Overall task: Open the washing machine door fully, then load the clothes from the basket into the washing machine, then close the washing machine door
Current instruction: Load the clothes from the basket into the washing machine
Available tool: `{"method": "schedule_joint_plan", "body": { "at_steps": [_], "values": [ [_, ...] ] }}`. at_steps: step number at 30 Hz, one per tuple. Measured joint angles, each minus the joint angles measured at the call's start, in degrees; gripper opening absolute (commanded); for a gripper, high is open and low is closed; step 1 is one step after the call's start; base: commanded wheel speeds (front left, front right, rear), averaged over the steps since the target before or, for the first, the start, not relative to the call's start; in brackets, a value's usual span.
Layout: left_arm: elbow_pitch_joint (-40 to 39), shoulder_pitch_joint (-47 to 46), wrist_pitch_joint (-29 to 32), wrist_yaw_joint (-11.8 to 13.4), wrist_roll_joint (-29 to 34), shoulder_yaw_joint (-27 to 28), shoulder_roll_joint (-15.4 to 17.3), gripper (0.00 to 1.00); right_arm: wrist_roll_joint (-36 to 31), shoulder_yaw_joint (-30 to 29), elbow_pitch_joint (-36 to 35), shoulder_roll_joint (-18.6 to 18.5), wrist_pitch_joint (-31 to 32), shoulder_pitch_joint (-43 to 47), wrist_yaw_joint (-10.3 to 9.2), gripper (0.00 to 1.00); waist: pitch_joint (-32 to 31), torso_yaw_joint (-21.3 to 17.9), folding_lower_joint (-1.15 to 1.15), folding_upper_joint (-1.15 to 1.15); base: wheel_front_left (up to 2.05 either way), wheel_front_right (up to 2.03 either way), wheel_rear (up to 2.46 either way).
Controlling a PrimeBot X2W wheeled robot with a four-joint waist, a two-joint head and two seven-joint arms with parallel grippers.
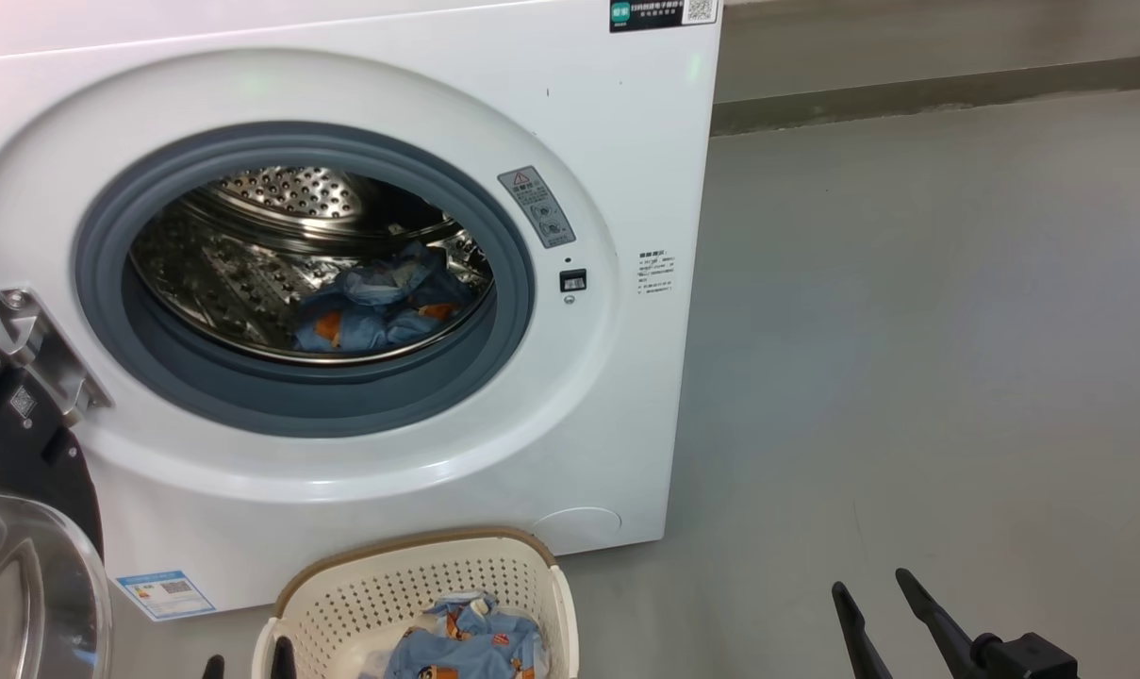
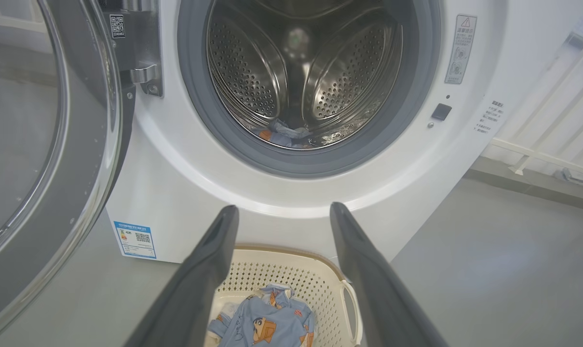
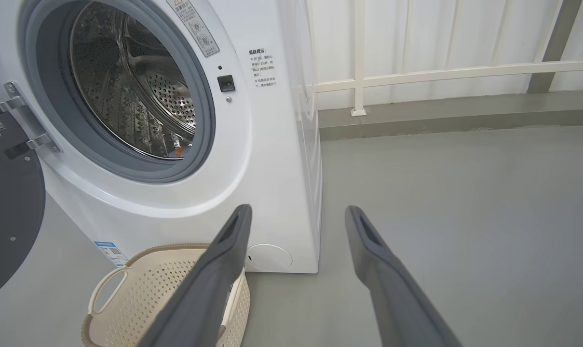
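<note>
One washing machine fills the upper left of the head view; its one door stands swung open at the lower left edge. Two lots of clothes show: one blue bundle lies at the bottom of the drum, at centre left; one more lies in the single basket at bottom centre. The left gripper is above the basket, fingers spread and empty; the right gripper, lower right over bare floor, is likewise spread and empty.
</note>
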Motion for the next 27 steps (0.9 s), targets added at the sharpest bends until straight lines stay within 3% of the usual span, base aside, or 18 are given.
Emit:
{"method": "schedule_joint_plan", "body": {
  "at_steps": [27],
  "values": [
    [-2.99,3.13,0.0,1.21,-0.13,-1.22,0.18,1.0,-1.27,-2.33,0.22,-0.4,0.0,1.48,0.0,1.0,-1.24,0.83,0.0,0.0,0.0,0.0,0.0]
  ]
}}
